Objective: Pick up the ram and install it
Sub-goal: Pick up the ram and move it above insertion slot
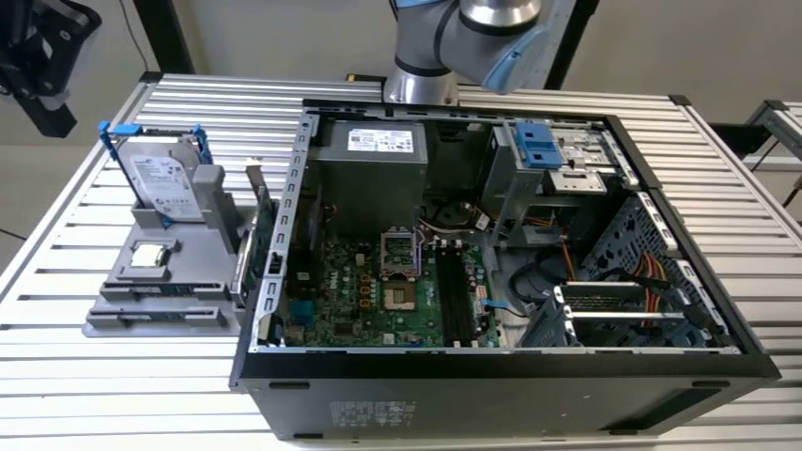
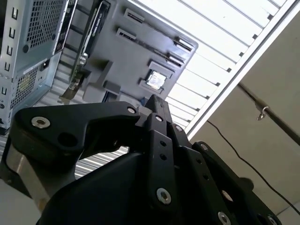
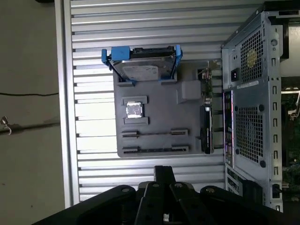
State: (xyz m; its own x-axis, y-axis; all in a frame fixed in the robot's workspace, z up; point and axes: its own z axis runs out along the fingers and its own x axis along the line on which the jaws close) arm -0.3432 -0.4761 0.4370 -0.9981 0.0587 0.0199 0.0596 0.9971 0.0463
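Observation:
The ram (image 3: 154, 150) is a thin dark stick standing on edge in the outer of two long slots of a grey fixture (image 3: 154, 117). In the exterior view the ram (image 1: 169, 306) sits at the fixture's near end, on the exterior view's left of the open computer case (image 1: 501, 366). My gripper (image 3: 164, 171) hangs high over the table, well clear of the ram. Its black fingertips (image 2: 157, 102) meet at the centre, shut on nothing. The black memory slots (image 1: 454, 293) run along the motherboard inside the case.
The fixture also holds a silver hard drive in a blue frame (image 1: 161, 178), a small square processor chip (image 1: 149, 254) and an upright expansion card (image 1: 257, 235) beside the case wall. The arm (image 1: 476, 38) rises behind the case. Everything stands on a slatted metal table (image 1: 75, 395).

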